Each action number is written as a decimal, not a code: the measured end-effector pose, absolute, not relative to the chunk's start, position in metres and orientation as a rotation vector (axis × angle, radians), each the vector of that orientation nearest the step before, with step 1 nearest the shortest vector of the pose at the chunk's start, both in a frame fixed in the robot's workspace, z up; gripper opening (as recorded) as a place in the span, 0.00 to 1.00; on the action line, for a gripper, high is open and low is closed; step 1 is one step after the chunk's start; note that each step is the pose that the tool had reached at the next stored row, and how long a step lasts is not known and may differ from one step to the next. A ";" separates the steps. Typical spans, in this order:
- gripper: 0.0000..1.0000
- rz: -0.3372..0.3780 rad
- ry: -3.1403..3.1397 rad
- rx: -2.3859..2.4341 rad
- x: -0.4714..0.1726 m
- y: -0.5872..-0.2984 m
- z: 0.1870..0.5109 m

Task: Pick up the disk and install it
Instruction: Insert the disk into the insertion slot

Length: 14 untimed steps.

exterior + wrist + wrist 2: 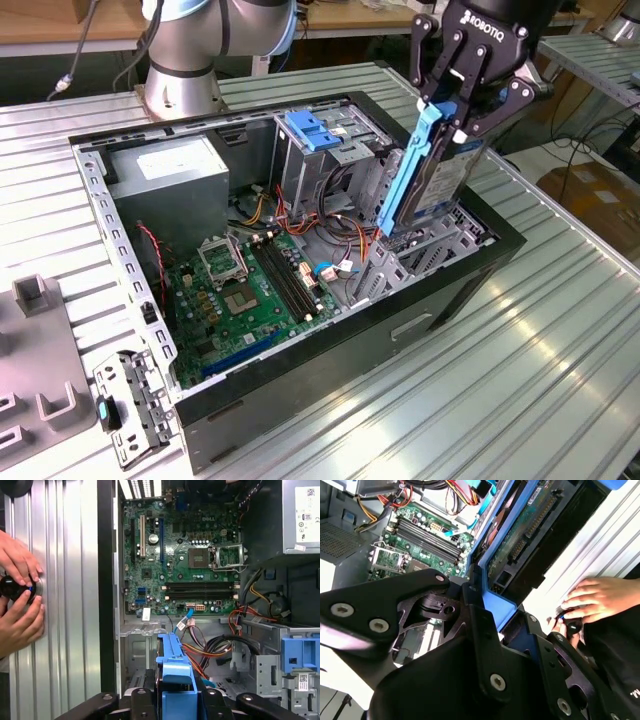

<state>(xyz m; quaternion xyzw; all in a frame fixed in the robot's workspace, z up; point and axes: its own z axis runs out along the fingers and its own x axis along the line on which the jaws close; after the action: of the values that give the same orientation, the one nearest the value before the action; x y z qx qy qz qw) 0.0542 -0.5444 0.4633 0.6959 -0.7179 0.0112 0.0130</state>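
My gripper is shut on the disk, a grey drive framed by blue rails. It holds the drive on edge over the open computer case, at the exterior view's right. The drive's lower end is just above the metal drive bay. In the second wrist view the disk shows its green circuit side and blue rail running out from between the black fingers. The first wrist view shows the blue rail edge-on above the gripper.
Inside the case lie a green motherboard, a grey power-supply box, coloured cables and a tall cage with a blue latch. A person's hands hold a black knob beside the case. A metal bracket lies on the table.
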 end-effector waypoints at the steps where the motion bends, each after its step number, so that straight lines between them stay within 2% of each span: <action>1: 0.37 0.035 -2.241 2.164 0.055 -0.544 0.463; 14: 0.37 0.034 -2.248 2.156 0.060 -0.551 0.453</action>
<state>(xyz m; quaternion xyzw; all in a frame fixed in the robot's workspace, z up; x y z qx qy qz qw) 0.0596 -0.5506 0.4533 0.6920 -0.7217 0.0109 0.0132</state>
